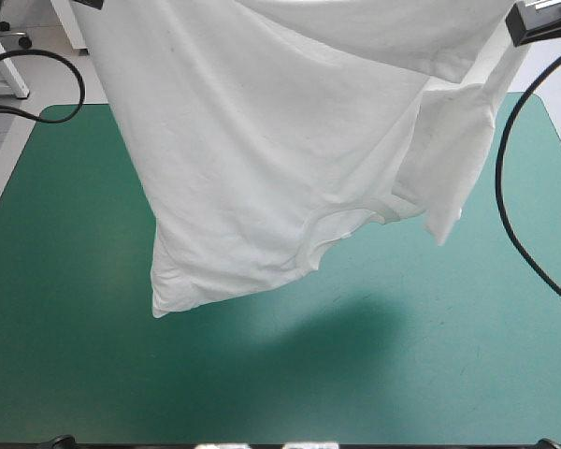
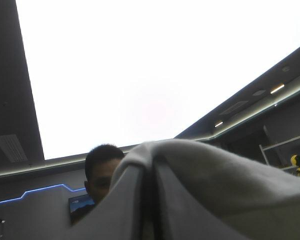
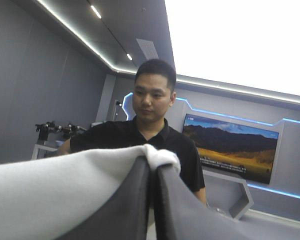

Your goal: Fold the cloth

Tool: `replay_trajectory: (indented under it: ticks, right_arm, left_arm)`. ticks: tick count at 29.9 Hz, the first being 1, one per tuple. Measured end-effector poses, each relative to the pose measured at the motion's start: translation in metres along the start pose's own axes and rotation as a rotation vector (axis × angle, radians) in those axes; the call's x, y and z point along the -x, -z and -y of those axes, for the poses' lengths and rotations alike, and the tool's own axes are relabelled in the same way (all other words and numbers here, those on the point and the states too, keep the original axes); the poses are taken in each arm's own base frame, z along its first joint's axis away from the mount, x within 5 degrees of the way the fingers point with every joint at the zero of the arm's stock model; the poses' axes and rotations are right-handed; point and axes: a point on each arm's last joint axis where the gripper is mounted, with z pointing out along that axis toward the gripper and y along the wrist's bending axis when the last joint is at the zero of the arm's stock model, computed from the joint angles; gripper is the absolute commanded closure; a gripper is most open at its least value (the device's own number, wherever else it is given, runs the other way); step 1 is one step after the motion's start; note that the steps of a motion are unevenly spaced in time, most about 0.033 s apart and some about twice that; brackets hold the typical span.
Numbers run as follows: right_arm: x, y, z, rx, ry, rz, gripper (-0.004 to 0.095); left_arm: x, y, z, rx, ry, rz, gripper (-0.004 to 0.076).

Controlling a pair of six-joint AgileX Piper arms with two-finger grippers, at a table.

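The white T-shirt (image 1: pixel 280 140) hangs in the air above the teal-green table (image 1: pixel 402 374), held up by both arms raised out of the high view. Its collar and one sleeve dangle toward the table's middle. In the left wrist view my left gripper (image 2: pixel 149 170) is shut on the T-shirt, and the cloth (image 2: pixel 215 185) drapes over the black fingers. In the right wrist view my right gripper (image 3: pixel 152 167) is shut on the T-shirt too, with a fold of cloth (image 3: pixel 65 185) bunched over its tip.
The shirt's shadow lies on the cover below it. Both wrist views look level and upward into the room.
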Motion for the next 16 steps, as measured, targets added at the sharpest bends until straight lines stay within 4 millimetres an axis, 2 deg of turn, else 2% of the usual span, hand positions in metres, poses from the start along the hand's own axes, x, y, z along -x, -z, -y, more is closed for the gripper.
replay_trajectory:
  ticks: [3, 7, 12, 16]
  right_arm:
    - [-0.009, -0.001, 0.000, -0.006, -0.001, -0.093, 0.0925]
    - [-0.029, -0.010, -0.004, -0.006, 0.003, -0.229, 0.0925]
    - [-0.072, -0.044, -0.021, -0.001, 0.049, -0.363, 0.0925]
    - [-0.119, -0.082, -0.029, -0.047, 0.083, -0.399, 0.0925]
  left_arm:
    - [-0.007, 0.000, -0.001, 0.013, -0.024, -0.082, 0.0733]
    - [-0.035, -0.007, 0.006, 0.012, -0.079, -0.249, 0.0733]
    - [-0.090, -0.030, 0.021, 0.006, -0.205, -0.381, 0.0733]
    - [-0.146, -0.051, 0.017, 0.045, -0.210, -0.429, 0.0733]
